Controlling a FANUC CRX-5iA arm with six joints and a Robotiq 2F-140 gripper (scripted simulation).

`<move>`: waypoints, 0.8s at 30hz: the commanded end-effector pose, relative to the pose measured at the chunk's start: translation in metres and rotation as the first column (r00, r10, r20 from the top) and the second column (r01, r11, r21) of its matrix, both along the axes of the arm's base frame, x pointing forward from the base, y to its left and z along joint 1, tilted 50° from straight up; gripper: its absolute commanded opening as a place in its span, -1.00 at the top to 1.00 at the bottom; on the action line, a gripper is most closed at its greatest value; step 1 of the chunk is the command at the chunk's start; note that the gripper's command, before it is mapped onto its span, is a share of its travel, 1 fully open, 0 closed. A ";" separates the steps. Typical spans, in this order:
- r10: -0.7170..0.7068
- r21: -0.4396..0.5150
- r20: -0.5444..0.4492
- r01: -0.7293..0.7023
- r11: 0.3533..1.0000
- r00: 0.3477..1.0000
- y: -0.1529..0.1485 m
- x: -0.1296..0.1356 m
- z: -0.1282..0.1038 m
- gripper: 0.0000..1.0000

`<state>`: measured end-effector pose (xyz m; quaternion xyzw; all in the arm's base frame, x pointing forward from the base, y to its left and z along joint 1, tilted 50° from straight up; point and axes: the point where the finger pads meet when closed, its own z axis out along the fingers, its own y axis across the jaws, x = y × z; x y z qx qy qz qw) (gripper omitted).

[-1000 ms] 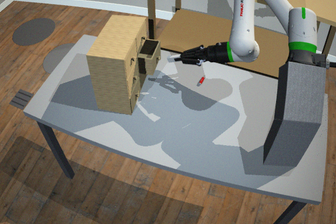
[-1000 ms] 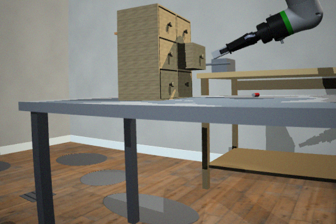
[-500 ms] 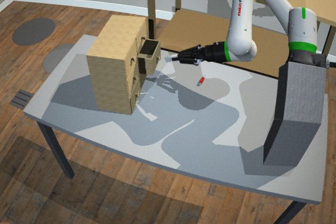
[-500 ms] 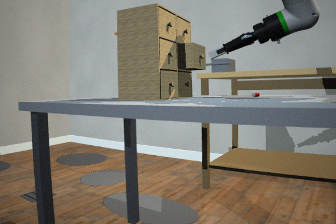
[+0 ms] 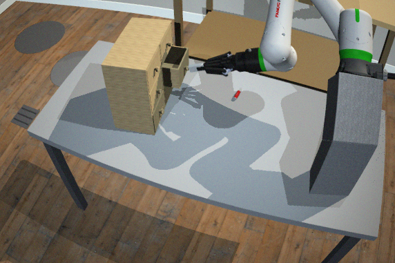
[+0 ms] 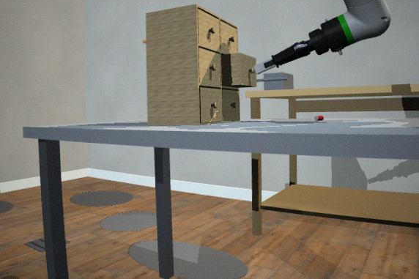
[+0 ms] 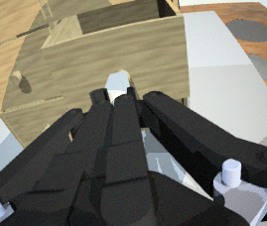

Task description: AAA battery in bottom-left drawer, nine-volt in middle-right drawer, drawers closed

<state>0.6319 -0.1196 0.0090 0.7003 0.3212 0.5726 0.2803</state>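
End effector [image 5: 194, 66] fully closed, empty; open middle-right drawer [image 5: 175, 64] just ahead. Push its front squarely, slowly, without shifting chest [image 5: 138, 74].

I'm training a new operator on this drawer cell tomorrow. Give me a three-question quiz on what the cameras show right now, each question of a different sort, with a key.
1. True or false: the right drawer of the middle row of the small chest is pulled out.
2. Multiple choice: the gripper is A) open wide, B) shut with nothing between its fingers, C) shut on a battery.
3. Short answer: where does the small red-tipped battery lie?

Key:
1. True; the other five drawers sit in.
2. B; its closed tips are at that drawer's front.
3. On the table, between the chest and the arm's grey pedestal, apart from both.
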 end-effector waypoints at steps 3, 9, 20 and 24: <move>0.000 0.000 0.000 0.000 1.000 1.000 0.002 0.008 0.000 1.00; 0.000 0.000 0.000 0.000 1.000 1.000 0.004 0.016 0.001 1.00; 0.000 0.000 0.000 0.000 1.000 1.000 0.009 0.035 0.001 1.00; 0.000 0.000 0.000 0.000 1.000 1.000 0.010 0.038 0.001 1.00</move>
